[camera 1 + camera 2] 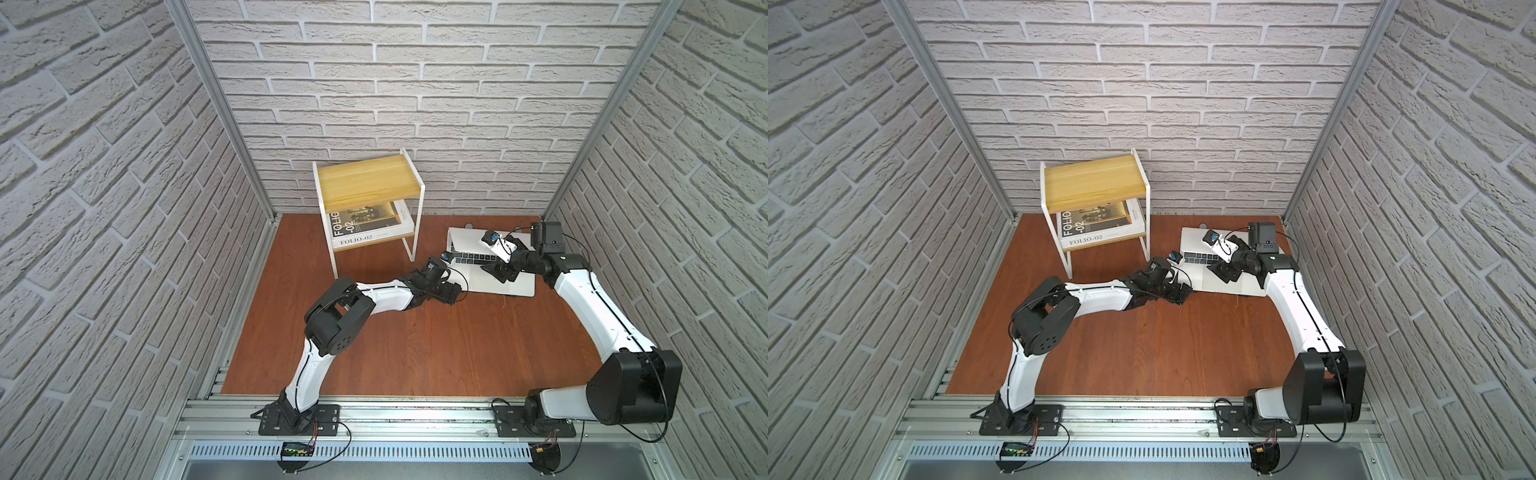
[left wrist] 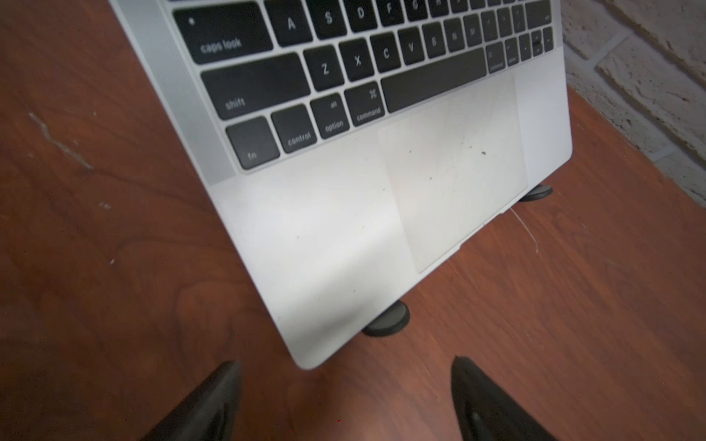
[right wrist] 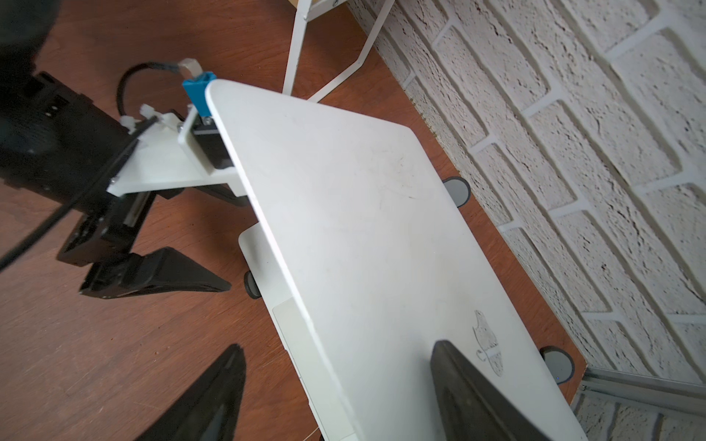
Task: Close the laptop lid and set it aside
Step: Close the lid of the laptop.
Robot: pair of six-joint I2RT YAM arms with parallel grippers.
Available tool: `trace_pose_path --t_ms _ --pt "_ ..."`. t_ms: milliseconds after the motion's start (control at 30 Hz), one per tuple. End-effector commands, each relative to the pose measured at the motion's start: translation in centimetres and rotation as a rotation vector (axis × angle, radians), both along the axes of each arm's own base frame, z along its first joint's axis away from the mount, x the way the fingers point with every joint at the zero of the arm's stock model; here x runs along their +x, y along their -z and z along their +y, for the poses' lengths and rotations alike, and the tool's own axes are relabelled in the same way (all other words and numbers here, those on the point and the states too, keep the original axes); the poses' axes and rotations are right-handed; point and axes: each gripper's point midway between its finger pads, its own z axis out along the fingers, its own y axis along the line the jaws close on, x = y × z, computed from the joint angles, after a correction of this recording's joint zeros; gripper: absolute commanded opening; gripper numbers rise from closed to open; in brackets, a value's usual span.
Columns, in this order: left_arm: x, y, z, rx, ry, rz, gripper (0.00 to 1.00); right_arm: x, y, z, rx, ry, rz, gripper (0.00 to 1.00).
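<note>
The red-brown wooden bench (image 1: 415, 353) fills the floor of the brick-walled cell. At its far edge stands a white-framed shelf (image 1: 368, 178) with a pale wooden top, and a white book (image 1: 365, 235) marked "FOLIO-02" lies on its lower level.

The laptop (image 1: 478, 280) sits in the far right corner of the bench, close to the back wall and well apart from the shelf. Its base shows black keys and a large trackpad. The laptop lid (image 3: 363, 214) is partly lowered, tilted over the keyboard with its plain silver-white shell facing up.

The right end effector (image 3: 338, 343) is spread wide with the lid's free edge between its fingers: one finger lies over the outer shell, the other on the keyboard side. Whether either touches the lid cannot be told.

The left end effector (image 2: 344, 361) is also spread wide and holds nothing, sitting just before the base's near left corner.

Dark round feet (image 2: 386, 322) show under the base. A worn apple logo (image 3: 487, 343) sits beside the right finger.
</note>
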Motion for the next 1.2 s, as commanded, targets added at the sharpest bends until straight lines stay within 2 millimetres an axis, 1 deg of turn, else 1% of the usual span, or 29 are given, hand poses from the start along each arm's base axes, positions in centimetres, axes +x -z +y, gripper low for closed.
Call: trace_pose_path --t_ms 0,67,167,233,300,333,400,467,533,600,633,700,833,867,1000,1100,1167 --pt "-1.2 -1.7 1.8 0.002 -0.033 0.016 0.89 -0.6 0.7 -0.4 0.003 0.037 0.057 0.79" --pt "-2.0 -1.7 3.1 0.025 -0.056 0.026 0.9 -0.6 0.8 -0.5 0.003 0.04 0.06 0.79" --pt "-3.5 -2.2 5.1 0.046 -0.073 0.034 0.9 -0.8 1.0 -0.4 0.005 0.042 0.072 0.79" --pt "-4.5 -3.0 6.1 0.044 -0.071 0.037 0.91 -1.0 1.0 -0.5 0.005 0.046 0.076 0.79" --pt "-5.6 -4.5 6.9 0.032 -0.061 0.037 0.91 -1.3 1.1 -0.5 0.005 0.047 0.079 0.78" --pt "-6.0 -5.4 7.2 0.021 -0.054 0.031 0.91 -1.5 1.1 -0.4 0.005 0.045 0.078 0.78" --pt "-6.5 -8.2 7.8 -0.006 -0.047 -0.004 0.92 -1.9 1.2 -0.4 0.011 0.057 0.081 0.78" --pt "-6.5 -11.3 8.5 -0.044 -0.039 -0.053 0.93 -2.3 1.5 -0.3 0.014 0.074 0.09 0.78" --pt "-6.0 -15.0 9.1 -0.101 -0.036 -0.105 0.97 -2.7 2.3 -0.3 0.017 0.105 0.103 0.79" --pt "-5.0 -17.9 9.6 -0.16 -0.033 -0.141 0.98 -2.9 2.8 -0.4 0.031 0.142 0.114 0.79" --pt "-4.4 -19.0 9.6 -0.184 -0.031 -0.154 0.98 -3.1 2.9 -0.4 0.042 0.163 0.121 0.79" --pt "-2.9 -20.3 9.5 -0.214 -0.032 -0.161 0.98 -3.3 3.3 -0.4 0.072 0.201 0.139 0.78" --pt "-0.3 -20.9 7.3 -0.237 0.004 -0.129 0.98 -3.6 3.7 -0.1 0.134 0.262 0.168 0.77" --pt "0.3 -20.1 6.5 -0.237 0.011 -0.108 0.98 -3.7 3.8 0.0 0.154 0.281 0.18 0.77" --pt "2.6 -18.7 4.8 -0.247 -0.02 -0.109 0.97 -3.6 3.6 -0.1 0.199 0.353 0.202 0.78" --pt "3.6 -17.2 3.3 -0.235 -0.01 -0.084 0.97 -3.7 3.6 -0.1 0.225 0.396 0.246 0.79" --pt "3.5 -16.1 2.0 -0.197 0.018 -0.07 0.97 -3.8 3.9 -0.1 0.233 0.426 0.285 0.79"
